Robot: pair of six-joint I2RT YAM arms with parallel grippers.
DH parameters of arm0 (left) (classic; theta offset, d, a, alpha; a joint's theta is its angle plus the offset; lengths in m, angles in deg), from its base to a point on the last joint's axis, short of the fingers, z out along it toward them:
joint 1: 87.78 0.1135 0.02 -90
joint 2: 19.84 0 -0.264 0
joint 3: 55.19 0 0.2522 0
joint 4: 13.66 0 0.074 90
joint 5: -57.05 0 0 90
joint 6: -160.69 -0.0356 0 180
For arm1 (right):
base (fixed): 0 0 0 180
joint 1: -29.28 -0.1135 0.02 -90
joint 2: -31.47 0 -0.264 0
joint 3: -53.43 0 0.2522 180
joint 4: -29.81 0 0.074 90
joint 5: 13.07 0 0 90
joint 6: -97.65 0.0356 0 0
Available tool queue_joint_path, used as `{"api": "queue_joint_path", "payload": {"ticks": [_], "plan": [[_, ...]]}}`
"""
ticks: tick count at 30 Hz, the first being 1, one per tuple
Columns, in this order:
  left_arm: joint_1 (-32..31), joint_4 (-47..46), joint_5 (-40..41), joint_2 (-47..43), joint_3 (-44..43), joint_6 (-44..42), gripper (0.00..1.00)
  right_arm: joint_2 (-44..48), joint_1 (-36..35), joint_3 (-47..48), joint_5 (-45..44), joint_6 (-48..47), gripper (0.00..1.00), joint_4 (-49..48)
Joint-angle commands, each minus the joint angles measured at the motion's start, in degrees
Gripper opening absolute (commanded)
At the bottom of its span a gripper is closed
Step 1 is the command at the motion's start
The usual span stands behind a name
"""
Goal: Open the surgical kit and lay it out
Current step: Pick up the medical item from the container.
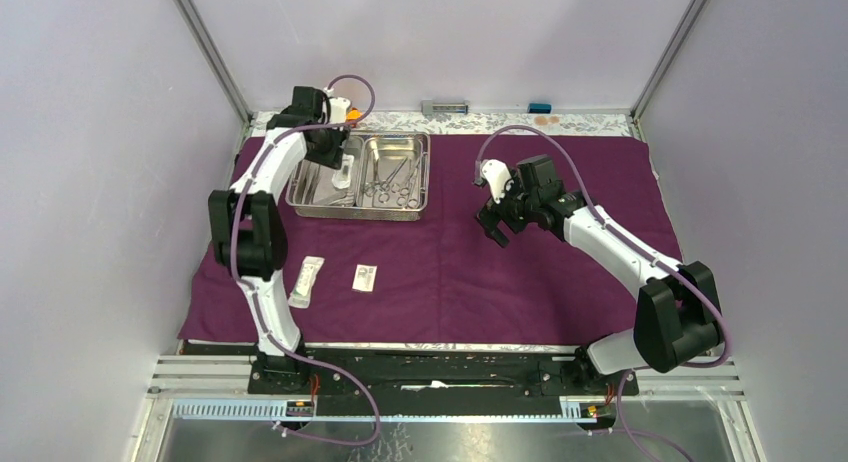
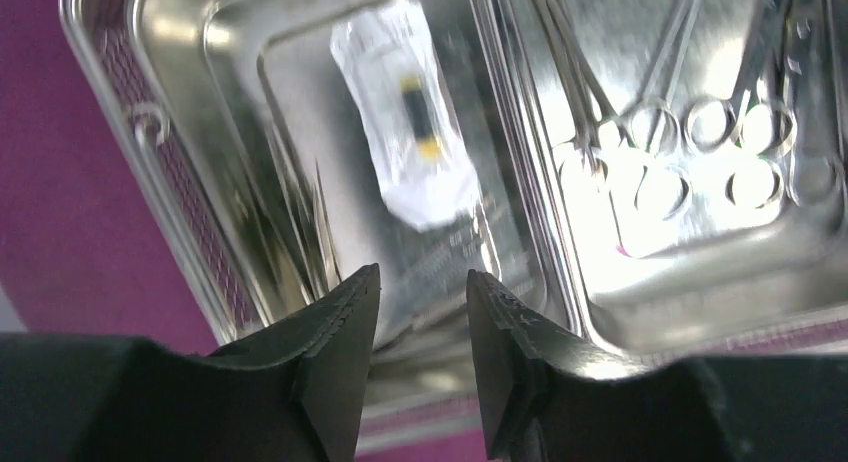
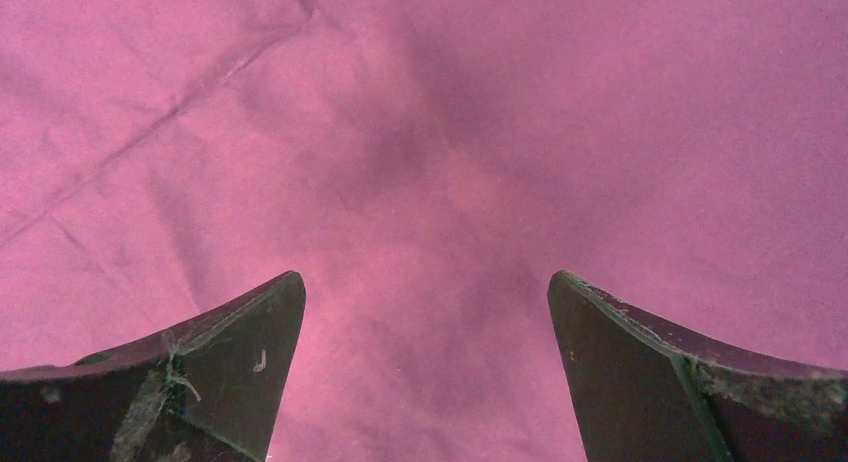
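At the upper left of the top view, the left pincer [image 2: 422,287] is held narrowly parted, gripping nothing, above the sealed packet [image 2: 405,112] in the steel tray [image 2: 150,122]. It should be widened, then lowered astride the packet's narrow width. The right pincer [image 3: 425,282] is spread over purple cloth [image 3: 420,132].

You looked into a booth of plain pale walls [image 1: 100,132] on the left, far and right. A left post [image 1: 207,47] and a right post [image 1: 675,44] of metal rose at the far corners. The worktop [image 1: 580,123] showed a patterned silver strip along its far edge under even light.
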Motion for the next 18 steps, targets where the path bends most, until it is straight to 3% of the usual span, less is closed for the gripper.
{"api": "queue_joint_path", "payload": {"ticks": [1, 8, 18], "plan": [[-0.17, -2.86, 0.29, 9.53, -10.3, 4.46, 0.47, 0.92, -0.25, 0.2, -2.0, 0.82, 0.99, -1.77], [0.12, -3.23, 3.64, 22.58, -23.18, 7.79, 0.55, 0.09, -0.16, -0.01, -2.89, 0.48, 0.99, -1.69], [0.78, -4.44, 1.03, 26.87, -22.4, 8.91, 0.56, -0.66, 0.37, -0.14, -3.01, 0.16, 0.99, -1.78]]}}
